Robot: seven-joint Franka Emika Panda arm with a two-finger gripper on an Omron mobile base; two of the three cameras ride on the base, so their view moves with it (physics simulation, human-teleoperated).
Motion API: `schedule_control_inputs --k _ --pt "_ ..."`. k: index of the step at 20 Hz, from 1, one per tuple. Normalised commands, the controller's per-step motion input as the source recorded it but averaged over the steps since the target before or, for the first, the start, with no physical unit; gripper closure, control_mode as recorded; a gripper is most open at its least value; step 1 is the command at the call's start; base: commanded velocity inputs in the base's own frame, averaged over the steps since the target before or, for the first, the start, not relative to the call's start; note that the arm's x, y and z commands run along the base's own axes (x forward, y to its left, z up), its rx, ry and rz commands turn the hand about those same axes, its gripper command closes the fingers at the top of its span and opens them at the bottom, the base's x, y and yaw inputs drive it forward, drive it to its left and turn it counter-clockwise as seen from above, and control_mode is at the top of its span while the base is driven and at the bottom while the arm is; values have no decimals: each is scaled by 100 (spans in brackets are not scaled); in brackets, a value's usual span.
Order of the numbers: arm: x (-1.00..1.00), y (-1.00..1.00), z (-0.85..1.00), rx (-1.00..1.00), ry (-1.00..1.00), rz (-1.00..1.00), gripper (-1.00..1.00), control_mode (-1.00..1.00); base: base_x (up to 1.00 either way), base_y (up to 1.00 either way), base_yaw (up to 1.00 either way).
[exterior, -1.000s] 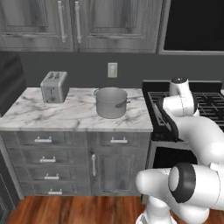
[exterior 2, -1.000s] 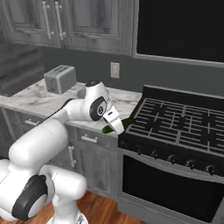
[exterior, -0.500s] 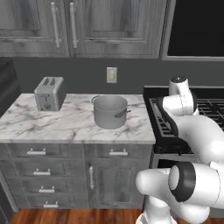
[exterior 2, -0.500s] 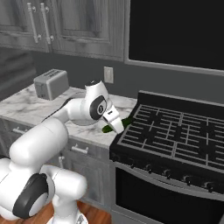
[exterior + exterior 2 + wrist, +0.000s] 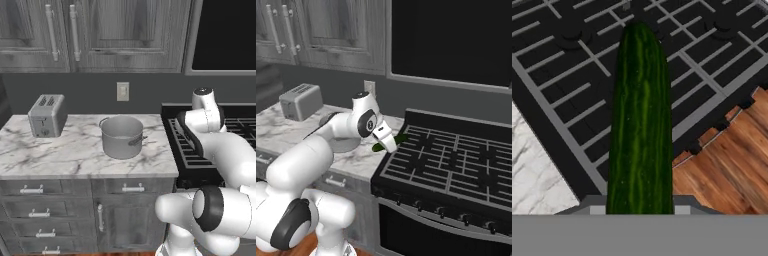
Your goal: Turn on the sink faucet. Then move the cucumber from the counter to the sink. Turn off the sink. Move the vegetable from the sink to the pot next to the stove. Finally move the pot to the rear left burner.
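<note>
Hand view: cucumber [image 5: 641, 125] sitting clamped between fingers, extending straight away from them.
Fingers [image 5: 387, 143]: closing narrowly on cucumber [image 5: 401, 138].
Position: hanging above stove [image 5: 456, 160] grates' left edge, beside counter [image 5: 361, 157].

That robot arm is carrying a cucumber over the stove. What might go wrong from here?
The gripper holds the cucumber near one end, so the long free end might tilt or slip out onto the stove grates. The pot sits off to the side on the counter, and swinging across could clip its rim or handle.
</note>
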Motion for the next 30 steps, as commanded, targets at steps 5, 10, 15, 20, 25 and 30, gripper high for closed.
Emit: schedule_control_inputs --k 5,10,15,20,25,30 --pt "0 0 0 0 0 0 100 100 45 6 -14" --pt "0 0 0 0 0 0 100 100 40 10 -17" --pt "0 0 0 0 0 0 100 100 39 15 -17" --pt "0 0 0 0 0 0 100 100 36 15 -16" --pt "0 0 0 0 0 0 100 100 26 9 -11" --pt "0 0 0 0 0 0 100 100 2 0 -1"
